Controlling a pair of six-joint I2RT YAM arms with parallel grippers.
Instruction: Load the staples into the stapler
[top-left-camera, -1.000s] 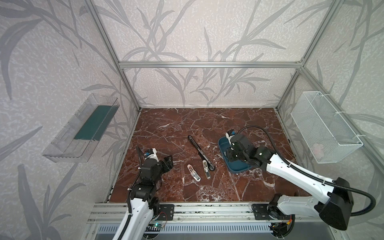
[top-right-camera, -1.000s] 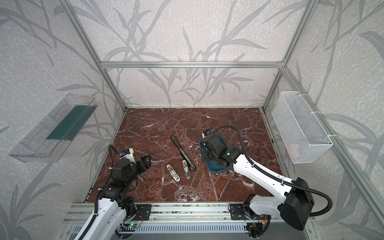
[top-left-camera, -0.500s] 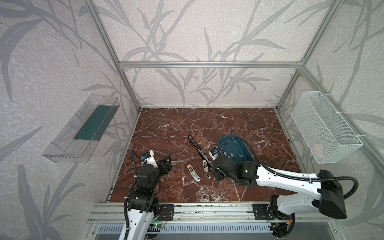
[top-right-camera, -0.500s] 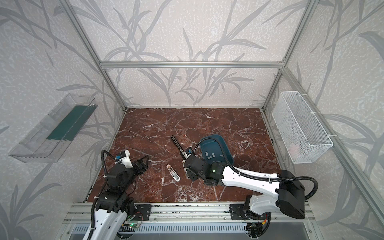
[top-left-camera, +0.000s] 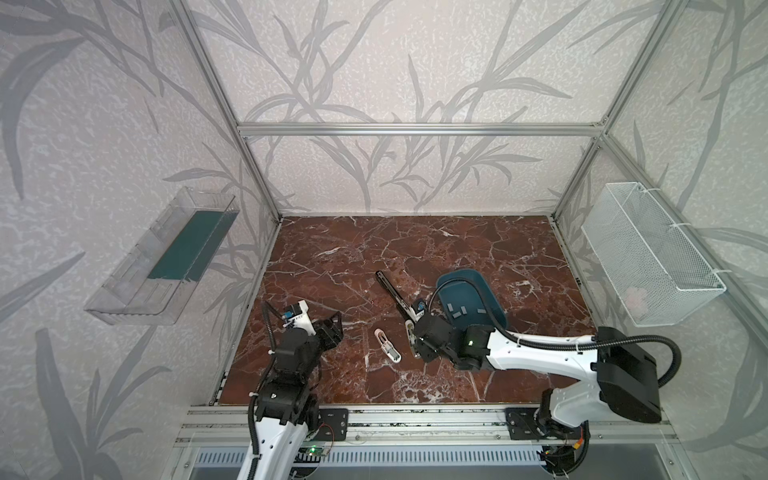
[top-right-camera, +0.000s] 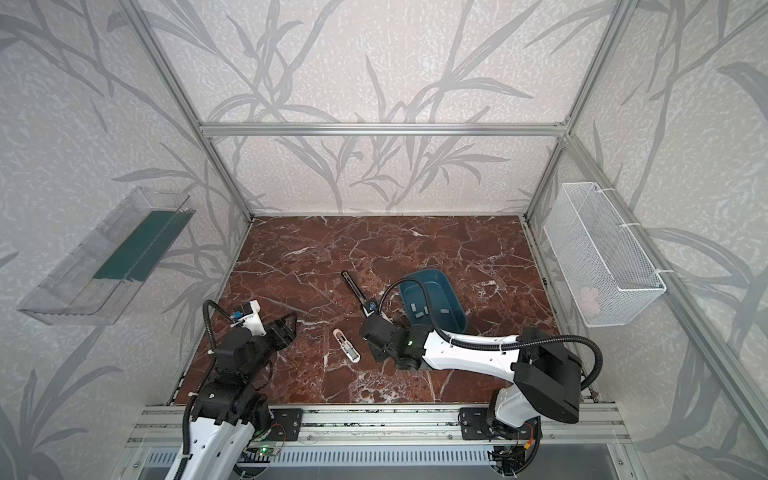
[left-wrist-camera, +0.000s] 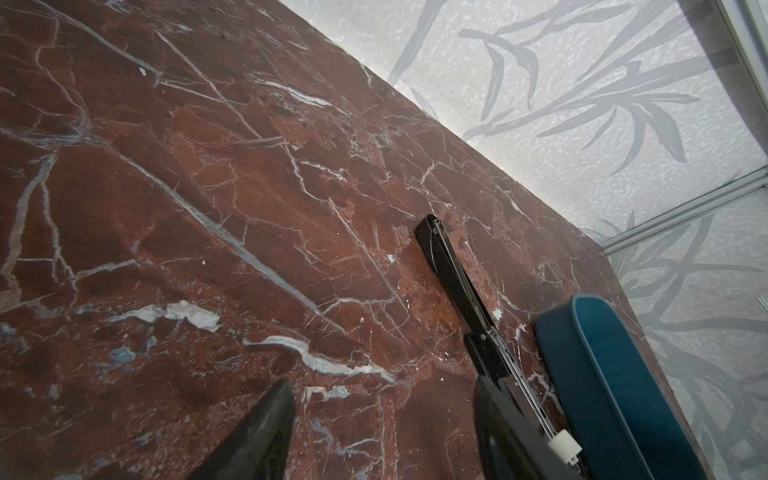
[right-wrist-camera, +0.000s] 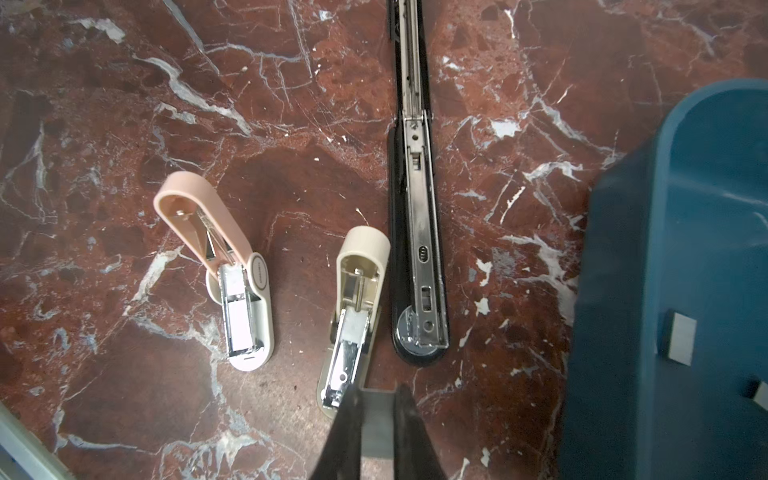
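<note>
On the marble (top-left-camera: 332, 249), both top views show staples (top-left-camera: 458, 312) in the blue tray (top-left-camera: 493, 300). Left wrist view: left gripper (left-wrist-camera: 382, 386) spread, empty. Right wrist view: right gripper (right-wrist-camera: 377, 391) clamps a staple strip (right-wrist-camera: 376, 424) by the beige stapler (right-wrist-camera: 353, 316).

The table (top-left-camera: 332, 257) is a slab of red-brown marble with white veins, running back to the papered walls. Four things lie on it. A long black stapler (right-wrist-camera: 417, 232) is folded out flat near the middle, chrome channel facing up, lying at a slant in both top views. Just to its right sits a blue tray (top-left-camera: 467, 289), close alongside it. At the black stapler's near end there's a small beige stapler (right-wrist-camera: 357, 307), lid swung back, its rounded cap up against the black edge. Further left, clearly apart, lies a pink stapler (right-wrist-camera: 220, 257), also flipped open with its metal magazine showing. The back strip of the marble is bare.
</note>
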